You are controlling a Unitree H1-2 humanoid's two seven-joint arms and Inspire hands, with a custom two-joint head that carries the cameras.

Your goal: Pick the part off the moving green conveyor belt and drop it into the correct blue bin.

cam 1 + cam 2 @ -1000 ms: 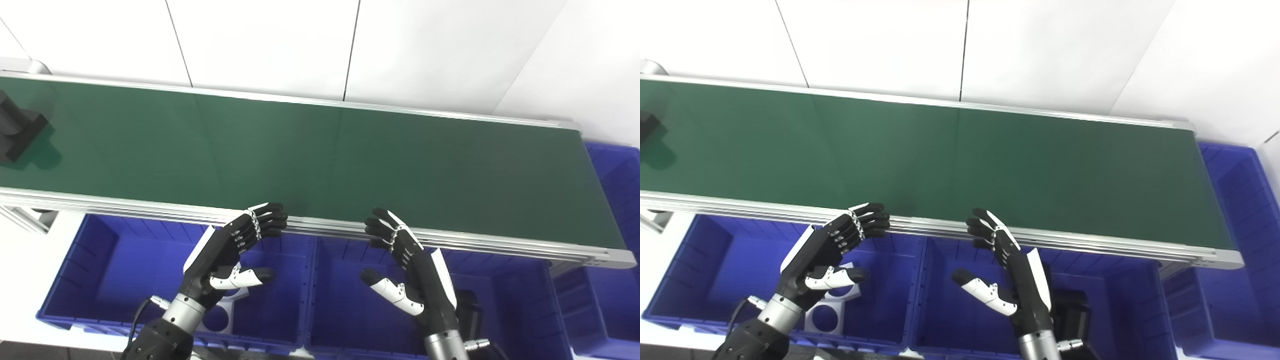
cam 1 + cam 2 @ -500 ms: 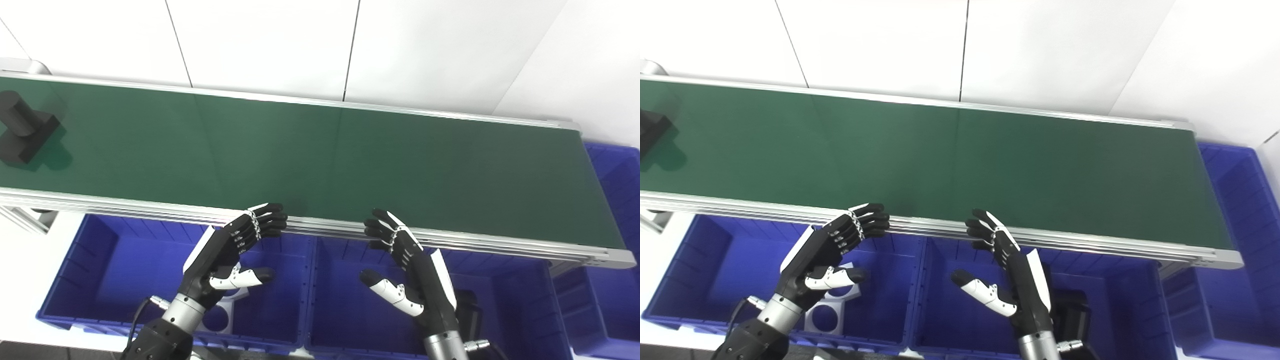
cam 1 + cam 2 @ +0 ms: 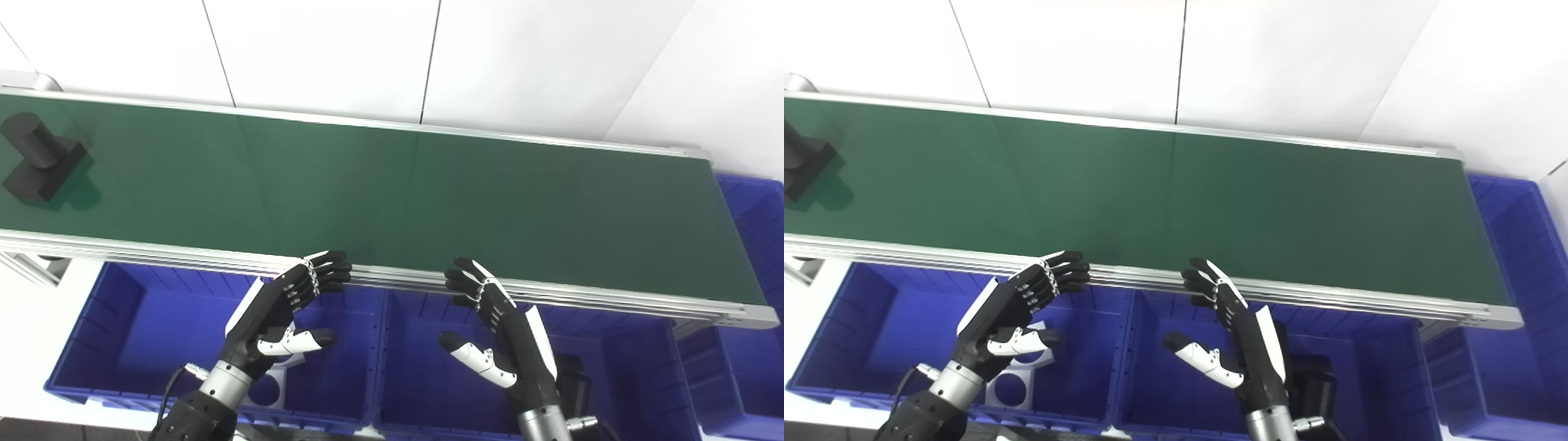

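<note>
The black part [image 3: 38,156], a cylinder on a block, has advanced along the green conveyor belt [image 3: 392,196] from its left end and now shows fully; pickup approaches. The left hand [image 3: 278,315] and right hand [image 3: 499,331] hover at the belt's near edge, empty, fingers close together. Count: one part on the belt, two hands, three blue bins in view: left bin [image 3: 131,324], middle bin [image 3: 416,380], right-end bin [image 3: 756,214].
</note>
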